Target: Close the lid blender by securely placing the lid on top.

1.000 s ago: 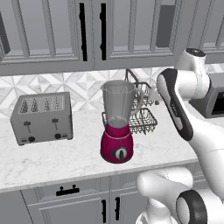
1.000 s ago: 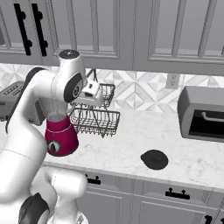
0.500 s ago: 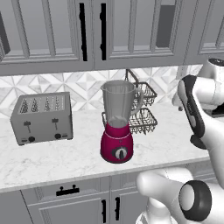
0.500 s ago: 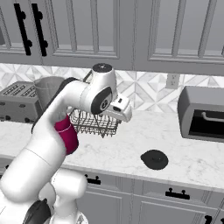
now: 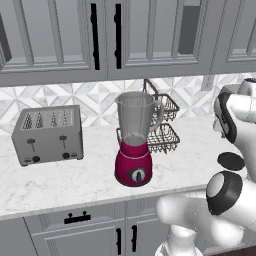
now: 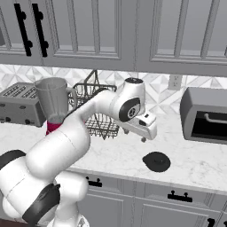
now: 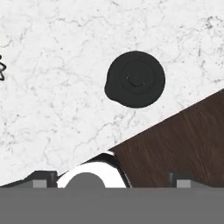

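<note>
grey cabinets (image 5: pixel 60 35), white marble counter (image 5: pixel 55 182), patterned tile backsplash (image 5: pixel 55 97)

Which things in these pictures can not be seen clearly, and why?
- Blender base: right base view, hidden behind the arm.
- Lid: left base view, partly covered by the arm.
- Fingertips: hand view, cut off at the bottom edge.
- Toaster: right base view, cut by the left edge and hidden by the jar.
</note>
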Motion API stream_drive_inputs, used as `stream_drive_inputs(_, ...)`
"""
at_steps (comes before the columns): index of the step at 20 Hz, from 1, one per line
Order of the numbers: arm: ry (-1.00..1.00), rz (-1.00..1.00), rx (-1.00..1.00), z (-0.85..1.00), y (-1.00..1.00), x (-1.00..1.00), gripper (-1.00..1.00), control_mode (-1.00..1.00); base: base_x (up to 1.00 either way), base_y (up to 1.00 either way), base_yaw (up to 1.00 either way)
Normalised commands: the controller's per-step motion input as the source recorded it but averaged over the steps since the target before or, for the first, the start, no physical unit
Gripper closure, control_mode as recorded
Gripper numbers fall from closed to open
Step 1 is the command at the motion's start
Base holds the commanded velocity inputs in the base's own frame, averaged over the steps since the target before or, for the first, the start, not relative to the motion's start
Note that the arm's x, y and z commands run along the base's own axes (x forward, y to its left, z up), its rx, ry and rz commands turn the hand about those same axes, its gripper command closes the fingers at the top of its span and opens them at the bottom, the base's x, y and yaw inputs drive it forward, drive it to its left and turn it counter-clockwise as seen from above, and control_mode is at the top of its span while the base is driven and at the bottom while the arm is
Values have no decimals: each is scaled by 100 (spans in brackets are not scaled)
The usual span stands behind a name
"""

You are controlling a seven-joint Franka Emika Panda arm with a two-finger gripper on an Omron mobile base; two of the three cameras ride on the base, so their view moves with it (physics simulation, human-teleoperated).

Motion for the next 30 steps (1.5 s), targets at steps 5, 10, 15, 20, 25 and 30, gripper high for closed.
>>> stream_drive_inputs(5, 15, -15, 1, -46, -51, 1, -100, -100, 0, 0, 0)
stream_drive_inputs(10, 10, -18, 9, -23, -61, 0, -100, -100, 0, 0, 0)
stream_drive_inputs(15, 15, -13, 3, -44, -40, 0, -100, -100, 0, 0, 0)
stream_drive_inputs(20, 5, -2, 4, -32, 1, 15, -100, -100, 0, 0, 0)
stream_drive_inputs(25, 0, 0, 6, -34, 4, 17, -100, -100, 0, 0, 0)
stream_drive_inputs(30, 0, 0, 5, -33, 0, 23, -100, -100, 0, 0, 0)
